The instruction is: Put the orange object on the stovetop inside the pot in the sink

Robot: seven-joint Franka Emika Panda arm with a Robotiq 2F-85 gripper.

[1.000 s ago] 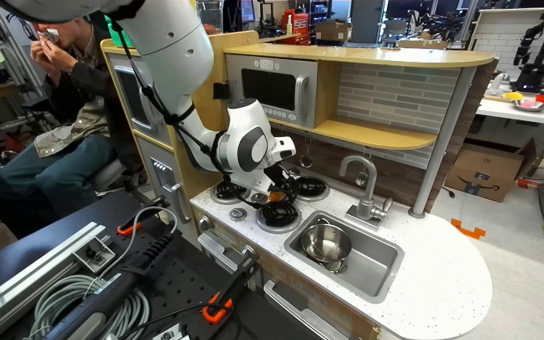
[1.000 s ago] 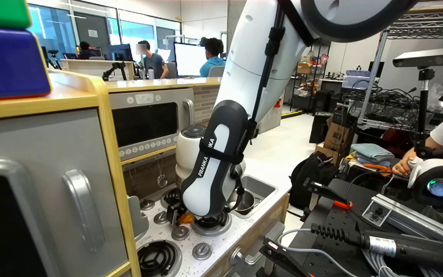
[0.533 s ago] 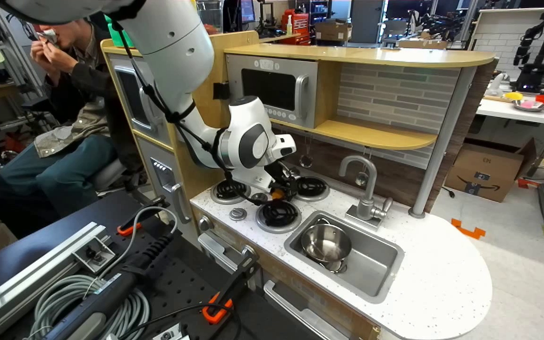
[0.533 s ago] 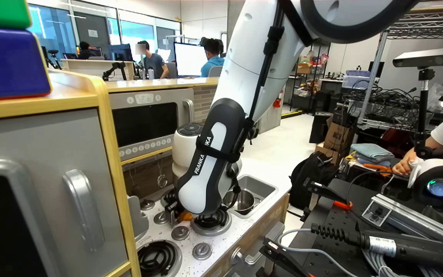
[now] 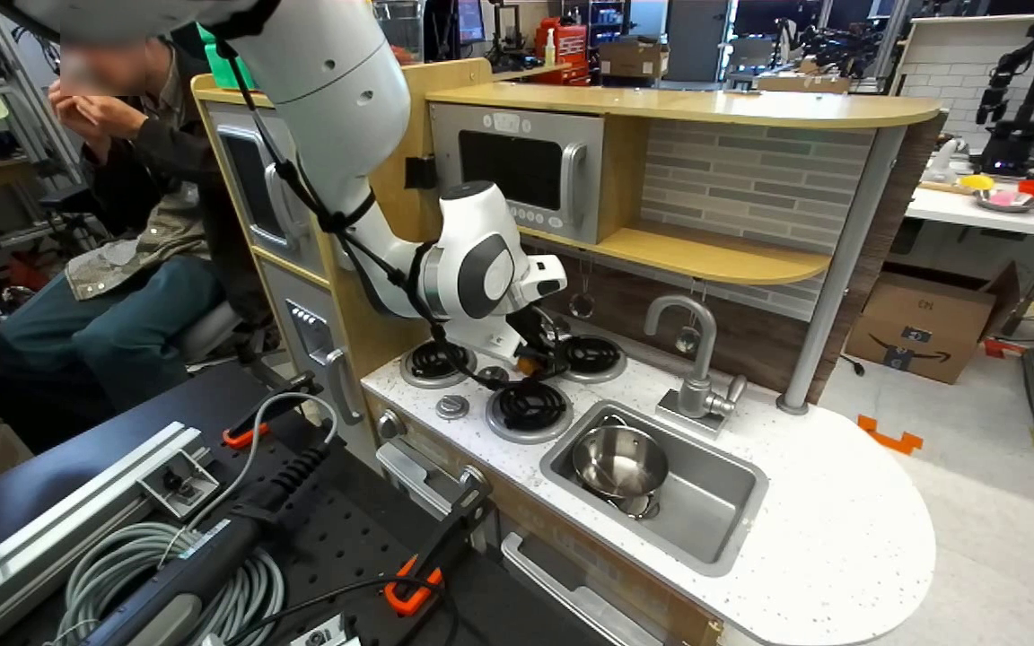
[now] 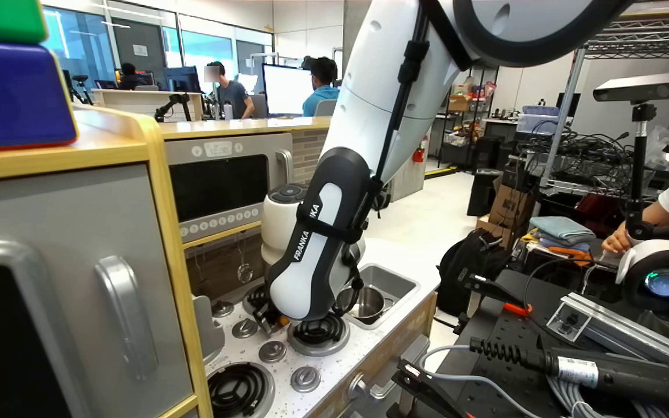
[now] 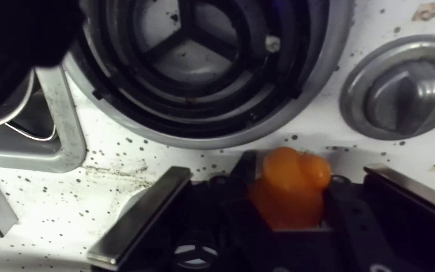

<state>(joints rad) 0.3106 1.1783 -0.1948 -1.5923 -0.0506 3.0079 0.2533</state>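
In the wrist view the orange object (image 7: 295, 192), a lumpy bright piece, fills the gap of my gripper (image 7: 293, 177), with a dark finger against each side. Only bits of orange (image 5: 528, 366) show beside the black fingers in both exterior views. The gripper is low over the white stovetop (image 6: 241, 349), among burners and knobs; whether the orange object rests on the panel or is lifted, I cannot tell. The silver pot (image 5: 620, 462) stands upright in the steel sink (image 5: 714, 511), toward its stove-side end, and nothing shows inside it.
A burner (image 7: 210, 141) and a control knob (image 7: 402, 94) lie close by the fingers. Between stove and pot runs the sink's raised rim. A curved faucet (image 5: 704, 359) rises behind the basin. Above hang a yellow shelf (image 5: 705, 256) and a toy microwave (image 5: 517, 170).
My gripper's fingers have closed in around the orange object, and less of it shows in the exterior views. The arm has shifted only slightly. Pot and sink stay put.
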